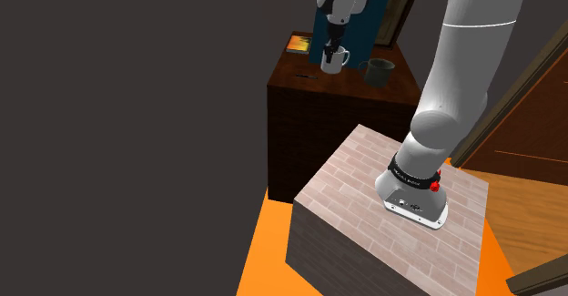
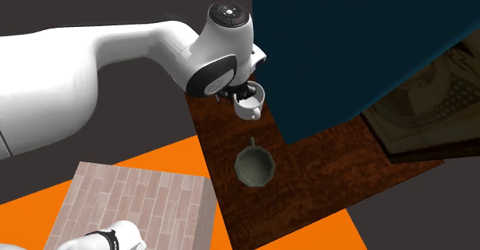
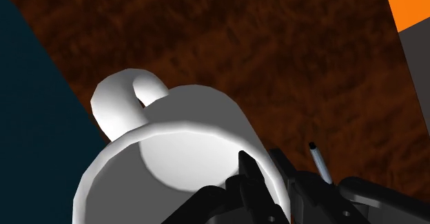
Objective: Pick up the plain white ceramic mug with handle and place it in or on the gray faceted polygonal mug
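Note:
The white mug [image 1: 334, 61] with a loop handle [image 3: 124, 98] is at the far side of the dark wooden table [image 1: 300, 94]. My gripper [image 1: 333, 48] comes down on it from above and is shut on its rim. One finger [image 3: 246, 174] is inside the cup and the other outside the wall, on the side opposite the handle. The gray faceted mug [image 1: 378, 71] stands upright a short way off toward the shoulder view's right. In the second exterior view the white mug [image 2: 250, 104] hangs under my gripper [image 2: 245, 95], with the gray mug [image 2: 254, 167] nearer the camera. I cannot tell whether the white mug touches the table.
A dark teal panel [image 2: 346, 41] rises close behind the white mug. An orange-covered book [image 1: 299, 43] lies at the table's far corner. A thin pen-like stick [image 3: 318, 162] lies on the wood beside the gripper. The brick-patterned stand [image 1: 364, 203] sits on an orange floor [image 2: 177, 152].

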Robot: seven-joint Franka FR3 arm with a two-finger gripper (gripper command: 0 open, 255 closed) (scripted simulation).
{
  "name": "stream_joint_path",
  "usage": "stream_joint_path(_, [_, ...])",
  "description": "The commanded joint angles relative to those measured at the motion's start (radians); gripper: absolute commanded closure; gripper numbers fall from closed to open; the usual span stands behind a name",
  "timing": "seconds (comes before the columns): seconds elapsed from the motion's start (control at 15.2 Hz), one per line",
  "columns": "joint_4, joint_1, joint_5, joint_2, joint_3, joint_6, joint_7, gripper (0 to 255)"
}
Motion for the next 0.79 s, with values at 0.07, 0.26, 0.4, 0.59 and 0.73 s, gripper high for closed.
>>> stream_joint_path(0.07, [0.02,0.004,-0.014,-0.019,-0.004,-0.036,0.012,255])
stream_joint_path(0.26, [0.039,0.008,-0.027,-0.038,-0.007,-0.072,0.021,255])
stream_joint_path(0.4, [0.053,0.009,-0.035,-0.05,-0.01,-0.095,0.026,255])
stream_joint_path(0.59, [0.075,0.012,-0.046,-0.066,-0.012,-0.132,0.034,255])
stream_joint_path(0.73, [0.091,0.013,-0.052,-0.076,-0.013,-0.156,0.038,255])
